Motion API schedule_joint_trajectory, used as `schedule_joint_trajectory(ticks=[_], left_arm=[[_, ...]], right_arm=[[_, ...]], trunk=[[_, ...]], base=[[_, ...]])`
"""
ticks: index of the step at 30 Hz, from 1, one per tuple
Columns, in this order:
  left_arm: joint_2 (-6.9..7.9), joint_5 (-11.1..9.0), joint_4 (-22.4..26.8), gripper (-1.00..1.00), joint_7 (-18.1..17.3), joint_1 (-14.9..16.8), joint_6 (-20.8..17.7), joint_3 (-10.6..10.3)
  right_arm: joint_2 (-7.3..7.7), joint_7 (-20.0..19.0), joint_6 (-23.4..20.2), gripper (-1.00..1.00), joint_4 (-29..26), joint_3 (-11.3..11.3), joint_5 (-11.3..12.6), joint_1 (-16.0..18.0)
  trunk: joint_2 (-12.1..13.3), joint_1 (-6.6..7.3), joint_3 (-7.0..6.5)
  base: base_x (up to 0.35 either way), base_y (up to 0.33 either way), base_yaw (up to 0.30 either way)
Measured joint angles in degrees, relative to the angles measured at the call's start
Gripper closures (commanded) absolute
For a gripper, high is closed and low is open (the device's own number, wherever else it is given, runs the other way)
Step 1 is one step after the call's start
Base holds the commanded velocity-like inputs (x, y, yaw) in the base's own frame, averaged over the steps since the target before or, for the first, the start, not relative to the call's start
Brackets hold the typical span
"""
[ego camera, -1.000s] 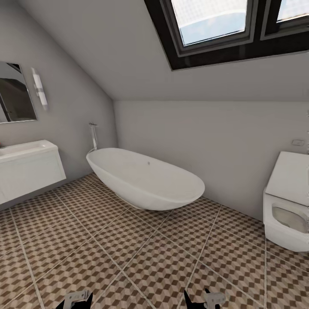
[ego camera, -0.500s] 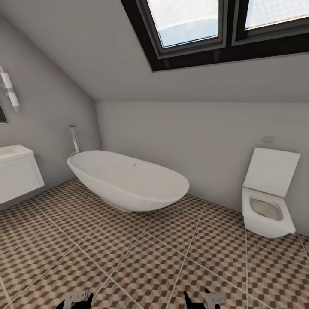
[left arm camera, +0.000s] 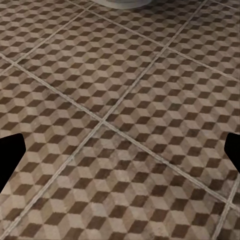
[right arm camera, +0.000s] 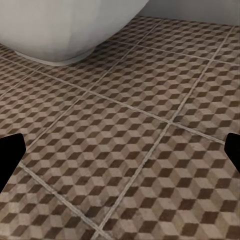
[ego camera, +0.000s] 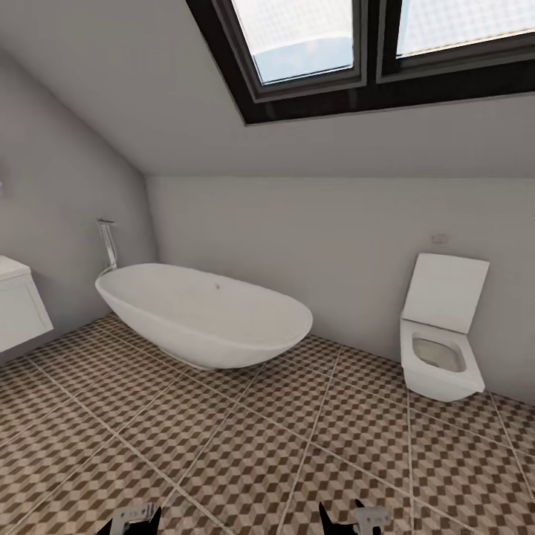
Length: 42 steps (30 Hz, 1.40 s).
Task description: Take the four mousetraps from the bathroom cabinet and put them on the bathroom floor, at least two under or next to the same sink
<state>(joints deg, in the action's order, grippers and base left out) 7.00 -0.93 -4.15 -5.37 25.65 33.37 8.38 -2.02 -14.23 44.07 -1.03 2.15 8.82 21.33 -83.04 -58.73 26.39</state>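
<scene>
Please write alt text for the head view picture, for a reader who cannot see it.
A white oval bathtub stands on the bathroom floor of brown-and-beige cube-pattern tiles, under a sloped ceiling with a dark-framed skylight. A white toilet with raised lid is at the right wall, and a corner of the bathroom sink shows at the left edge.

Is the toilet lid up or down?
Up. The toilet lid stands raised against the wall, leaving the bowl open.

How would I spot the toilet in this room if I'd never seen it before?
Find the dark-framed skylight in the sloped ceiling, then drop to the low wall on its right side. The toilet hangs there above the patterned floor. Unlike the long oval bathtub beside it, it is boxy, with its lid raised.
</scene>
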Motion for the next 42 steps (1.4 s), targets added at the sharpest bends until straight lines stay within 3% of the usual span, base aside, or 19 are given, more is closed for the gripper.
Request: schedule_joint_trajectory(ticks=[21,42], left_arm=[[-0.02,0.0,0.0,-1.00,0.0,0.0,0.0,0.0],[-0.10,0.0,0.0,-1.00,0.0,0.0,0.0,-0.1]], right_arm=[[-0.05,-0.1,0.0,-1.00,0.0,0.0,0.0,0.0],[0.01,0.0,0.0,-1.00,0.0,-0.1,0.0,0.0]], trunk=[[0.0,0.00,-0.03],[0.0,0.00,-0.87]], base=[[0.000,0.000,-0.018],[0.000,0.000,-0.242]])
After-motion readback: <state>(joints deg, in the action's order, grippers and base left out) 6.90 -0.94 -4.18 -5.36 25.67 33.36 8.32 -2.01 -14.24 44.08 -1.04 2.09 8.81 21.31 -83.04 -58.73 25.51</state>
